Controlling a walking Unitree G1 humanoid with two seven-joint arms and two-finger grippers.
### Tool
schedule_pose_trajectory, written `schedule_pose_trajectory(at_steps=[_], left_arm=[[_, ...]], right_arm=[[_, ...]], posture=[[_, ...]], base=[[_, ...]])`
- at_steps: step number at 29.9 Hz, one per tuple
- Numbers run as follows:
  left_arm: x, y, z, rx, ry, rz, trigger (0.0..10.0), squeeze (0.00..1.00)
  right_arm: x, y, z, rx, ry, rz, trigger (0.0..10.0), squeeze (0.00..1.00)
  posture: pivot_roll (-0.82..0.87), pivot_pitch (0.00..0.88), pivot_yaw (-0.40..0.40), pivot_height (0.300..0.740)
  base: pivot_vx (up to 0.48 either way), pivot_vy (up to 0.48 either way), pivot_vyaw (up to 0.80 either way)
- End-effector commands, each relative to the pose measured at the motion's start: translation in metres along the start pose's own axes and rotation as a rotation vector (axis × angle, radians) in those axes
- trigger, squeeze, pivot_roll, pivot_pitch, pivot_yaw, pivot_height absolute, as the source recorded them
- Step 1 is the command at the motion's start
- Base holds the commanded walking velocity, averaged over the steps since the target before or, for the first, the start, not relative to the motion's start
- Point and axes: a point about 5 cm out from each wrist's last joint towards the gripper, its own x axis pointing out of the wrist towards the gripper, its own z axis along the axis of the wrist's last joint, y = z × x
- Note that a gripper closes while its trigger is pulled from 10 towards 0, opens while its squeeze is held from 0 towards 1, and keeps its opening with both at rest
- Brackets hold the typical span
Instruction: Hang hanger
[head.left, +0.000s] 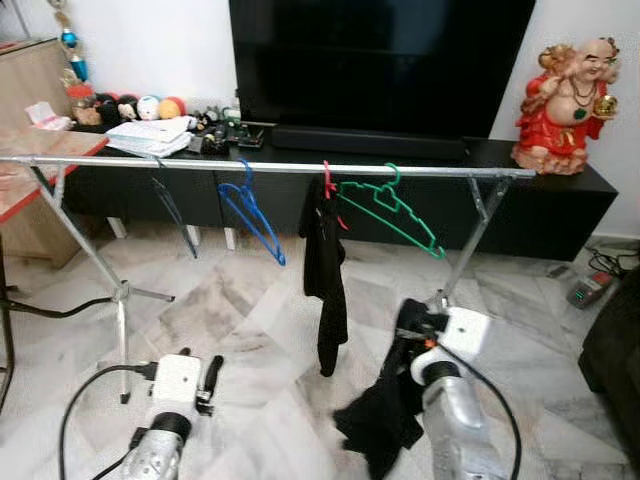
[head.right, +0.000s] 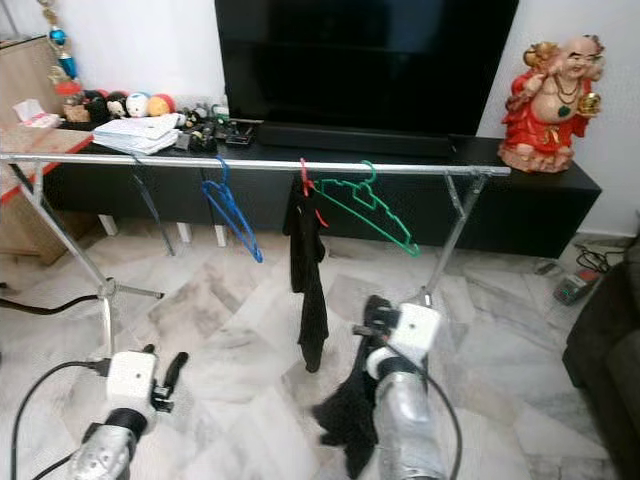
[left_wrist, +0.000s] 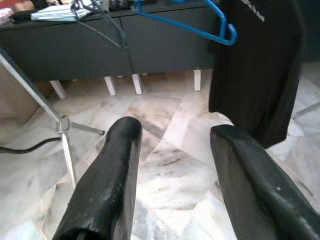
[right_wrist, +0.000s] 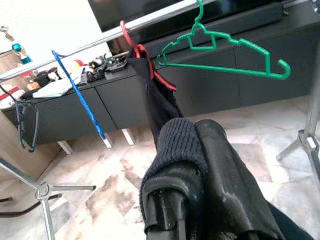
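Rail (head.left: 280, 167) runs level across the room on two folding stands, in front of the low black TV unit (head.left: 560, 205); height suits hooks dropped on from above.

Left to right on the rail:
- dark hanger (head.left: 172, 212), bare, hook on the rail, body tilted down to the right.
- blue hanger (head.left: 252, 217), bare, same tilt.
- red hanger (head.left: 328, 185), mostly hidden by the black garment (head.left: 325, 275) it carries; the cloth hangs straight down, hem well above the floor.
- green hanger (head.left: 392, 208), bare, just beside the red one, sloping down towards the right stand.

Judgement: the tilt of the bare hangers comes from hooks sitting loose on a thin tube; nothing balances them.

Left claw (head.left: 208, 378): low, near the floor, in front of the left stand. Fingers (left_wrist: 107, 187) apart, nothing between them. Forearm comes up from the lower edge, pointing towards the rail. Reads as idle.

Right claw (right_wrist: 192, 165): low, below the rail, under the right end of the green hanger, in front of the right stand. Fingers together, clamped on a black cloth (head.left: 385, 415) that drapes down beside the forearm. Cannot tell whether a hanger sits inside this cloth; no hook visible.

Judgement: the load is gripped but not yet raised to the rail; free space lies between the blue and red hangers and right of the green one.
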Motion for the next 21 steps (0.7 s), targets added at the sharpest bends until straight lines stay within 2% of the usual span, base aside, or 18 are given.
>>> schedule_pose_trajectory(at_steps=[1,5,8,10,13,17,21], left_arm=[[0.001,-0.003,0.002,-0.033,0.006,-0.002,10.0,0.0],[0.002,-0.002,0.003,-0.034,0.006,-0.003,10.0,0.0],[0.003,-0.001,0.002,-0.106,0.019,0.02,10.0,0.0],[0.003,-0.001,0.004,-0.11,0.018,0.019,10.0,0.0],[0.003,0.0,0.006,-0.109,0.015,0.018,10.0,0.0],[0.004,0.002,0.007,-0.112,0.01,0.023,10.0,0.0],[0.005,0.002,0.009,-0.12,0.003,0.029,10.0,0.0]], right_arm=[[0.002,-0.006,0.009,-0.019,-0.04,-0.016,10.0,0.0],[0.003,-0.007,0.009,-0.027,-0.041,-0.017,10.0,0.0],[0.004,-0.007,0.008,-0.05,-0.034,-0.003,10.0,0.0],[0.005,-0.007,0.009,-0.085,-0.03,0.004,10.0,0.0],[0.006,-0.01,0.012,-0.083,-0.036,-0.011,10.0,0.0],[0.006,-0.012,0.012,-0.093,-0.03,-0.012,10.0,0.0],[0.003,-0.013,0.002,-0.115,0.015,0.001,10.0,0.0]], posture=[[0.07,0.035,0.037,0.74],[0.07,0.042,0.039,0.74],[0.06,0.051,0.041,0.74],[0.06,0.057,0.037,0.74],[0.06,0.064,0.037,0.74],[0.06,0.073,0.035,0.74],[0.07,0.076,0.03,0.74]], base=[[0.0,0.0,0.0],[0.0,0.0,0.0],[0.0,0.0,0.0],[0.0,0.0,0.0],[0.0,0.0,0.0],[0.291,0.0,0.0],[0.371,0.0,0.0]])
